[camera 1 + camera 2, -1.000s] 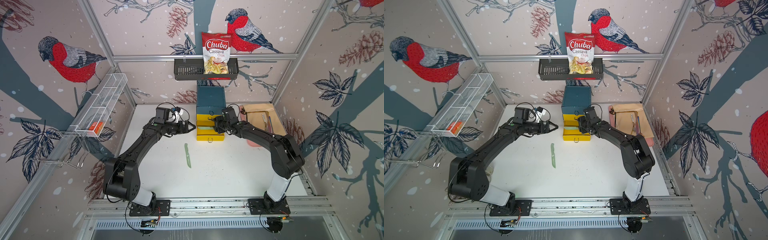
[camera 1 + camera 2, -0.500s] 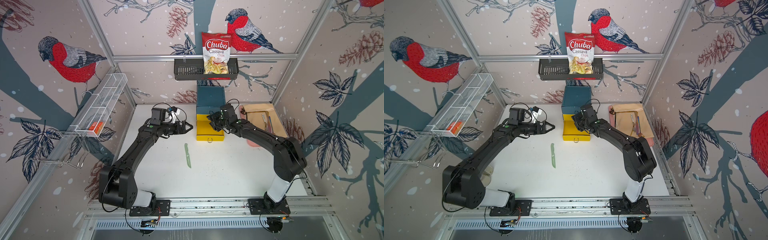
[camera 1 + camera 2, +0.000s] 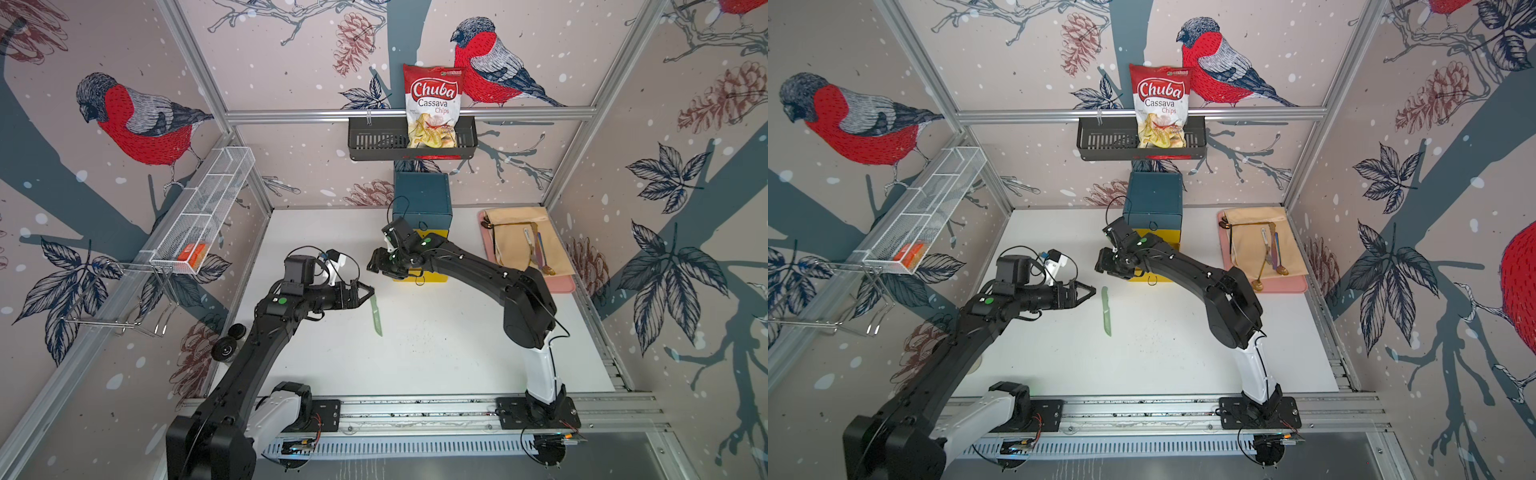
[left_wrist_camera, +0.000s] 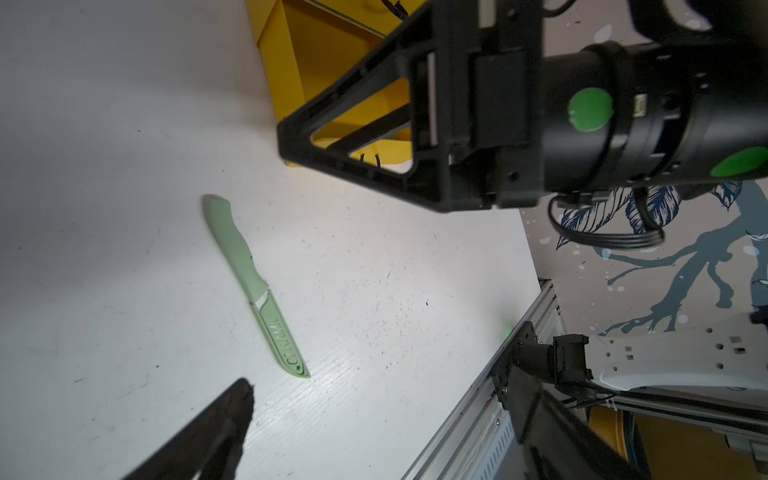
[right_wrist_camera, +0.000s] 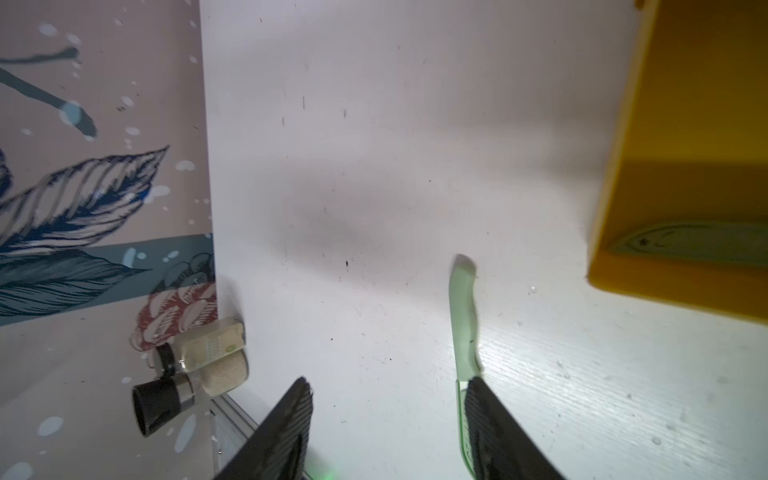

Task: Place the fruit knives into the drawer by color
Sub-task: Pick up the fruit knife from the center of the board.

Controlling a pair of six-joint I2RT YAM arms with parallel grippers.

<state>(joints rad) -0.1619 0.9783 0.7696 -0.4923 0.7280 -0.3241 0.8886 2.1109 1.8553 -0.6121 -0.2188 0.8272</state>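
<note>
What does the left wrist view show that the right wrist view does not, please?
Only the left wrist view: the whole green knife with its blade lettering, plus the right arm. Only the right wrist view: two small bottles by the wall and another knife inside the yellow drawer. Both: that green knife on the white table near the drawer.

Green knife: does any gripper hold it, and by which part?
Nothing is held. The green knife lies loose, untouched; the left gripper is open near its handle, the right gripper open and empty.
</note>
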